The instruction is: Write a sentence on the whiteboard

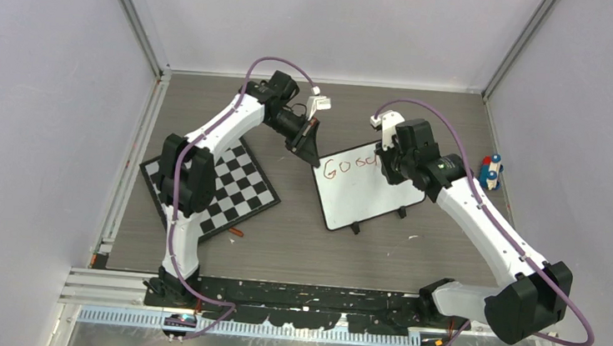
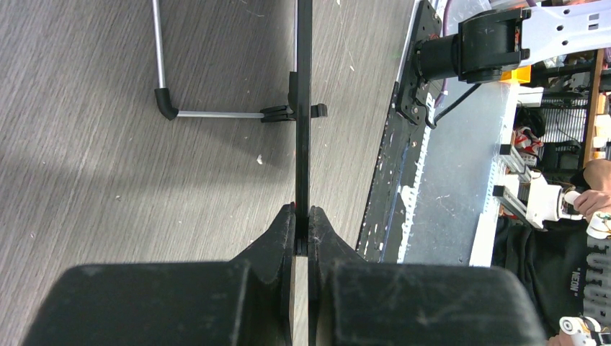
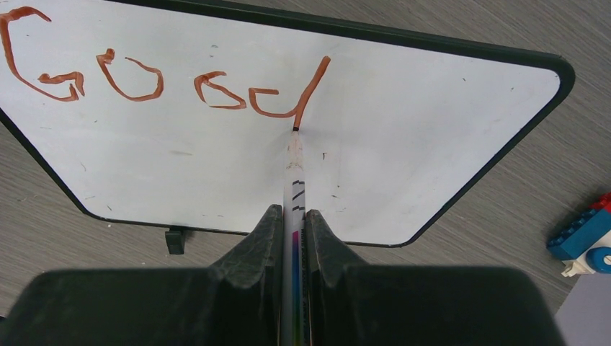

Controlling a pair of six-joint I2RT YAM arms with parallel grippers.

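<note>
The whiteboard (image 1: pixel 364 196) stands tilted on its feet mid-table, with red-brown letters "Good" (image 1: pixel 349 165) along its top; in the right wrist view the word (image 3: pixel 166 83) shows clearly. My left gripper (image 1: pixel 309 142) is shut on the board's top left edge; the left wrist view shows the thin black frame (image 2: pixel 303 108) edge-on, pinched between the jaws. My right gripper (image 1: pixel 390 165) is shut on a white marker (image 3: pixel 295 173). Its tip touches the whiteboard surface (image 3: pixel 403 130) at the bottom of the "d" stroke.
A black-and-white checkerboard (image 1: pixel 214 183) lies left of the board under the left arm. A small red-and-blue toy (image 1: pixel 490 171) stands at the right; it also shows in the right wrist view (image 3: pixel 585 236). A small orange object (image 1: pixel 236 232) lies near the checkerboard's front corner.
</note>
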